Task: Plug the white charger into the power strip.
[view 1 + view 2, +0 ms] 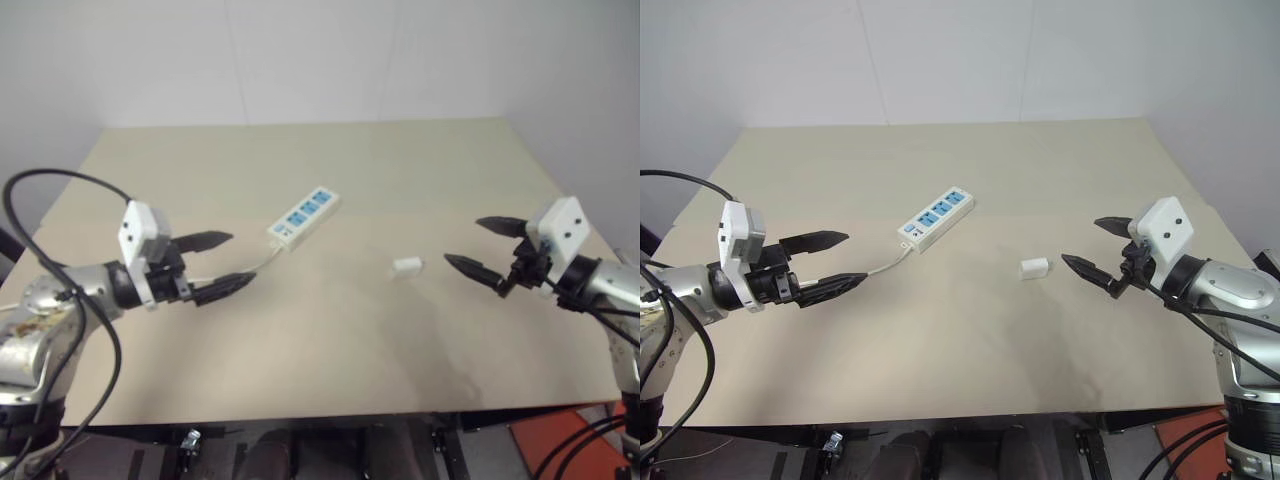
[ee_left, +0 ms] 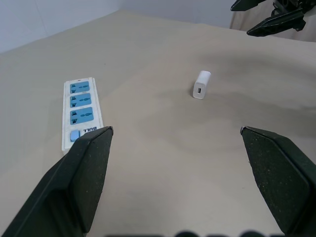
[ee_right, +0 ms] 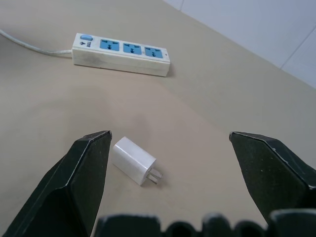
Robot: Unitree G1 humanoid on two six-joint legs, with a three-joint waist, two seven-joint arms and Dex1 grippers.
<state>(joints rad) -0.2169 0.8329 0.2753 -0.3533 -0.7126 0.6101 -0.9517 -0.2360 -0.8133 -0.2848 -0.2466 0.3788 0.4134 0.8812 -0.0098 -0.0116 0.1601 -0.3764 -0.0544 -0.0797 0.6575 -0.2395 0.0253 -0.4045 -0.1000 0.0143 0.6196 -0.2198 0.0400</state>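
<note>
The white charger [image 1: 407, 266] lies on its side on the beige table [image 1: 330, 170], right of centre, its prongs showing in the right wrist view [image 3: 134, 160]. The power strip [image 1: 303, 216] lies flat near the table's middle, angled, with three blue socket panels and a thin cord trailing toward the left. My right gripper [image 1: 485, 248] hovers open just right of the charger, nothing between its fingers. My left gripper [image 1: 218, 263] hovers open to the left of the strip, empty. The left wrist view shows the power strip [image 2: 82, 112], the charger [image 2: 201, 85] and the right gripper [image 2: 269, 14] beyond.
A white wall [image 1: 300, 50] rises behind the table. The table's front edge [image 1: 330, 415] runs below both arms. Black cables [image 1: 60, 270] loop around my left arm.
</note>
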